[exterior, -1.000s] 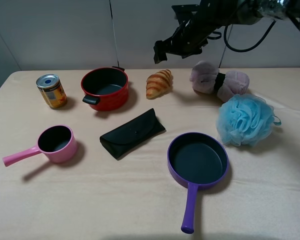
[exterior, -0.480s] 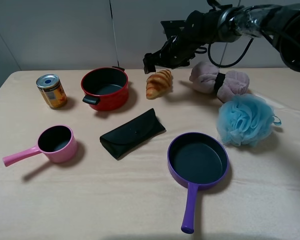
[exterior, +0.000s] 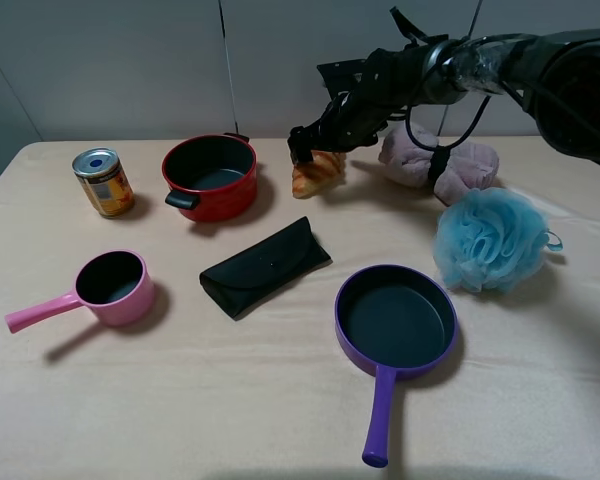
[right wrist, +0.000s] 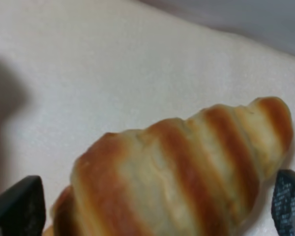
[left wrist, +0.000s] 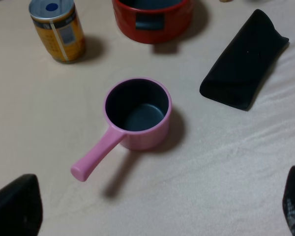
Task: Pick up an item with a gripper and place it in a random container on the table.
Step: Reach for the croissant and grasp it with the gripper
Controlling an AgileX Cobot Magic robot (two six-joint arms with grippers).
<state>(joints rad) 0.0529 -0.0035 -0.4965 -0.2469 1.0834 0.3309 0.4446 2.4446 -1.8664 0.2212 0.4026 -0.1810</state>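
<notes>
The golden-brown croissant (exterior: 317,171) lies on the beige table (exterior: 180,400) at the back, between the red pot and the mauve towel. My right gripper (exterior: 315,145) is right over it, open, with one fingertip (right wrist: 17,209) on each side of the croissant (right wrist: 182,172) in the right wrist view. The purple frying pan (exterior: 396,325) sits empty at the front right, handle toward the front edge. My left gripper (left wrist: 152,209) is open and empty, in front of the pink saucepan; it does not show in the exterior high view.
A red two-handled pot (exterior: 210,176) and a yellow can (exterior: 103,181) stand at the back left. A pink saucepan (exterior: 110,287), a black glasses case (exterior: 265,266), a blue bath pouf (exterior: 492,238) and a mauve towel bundle (exterior: 438,159) lie around.
My right gripper has moved down and to the left, from above the back edge to straddling the croissant. Nothing else has moved.
</notes>
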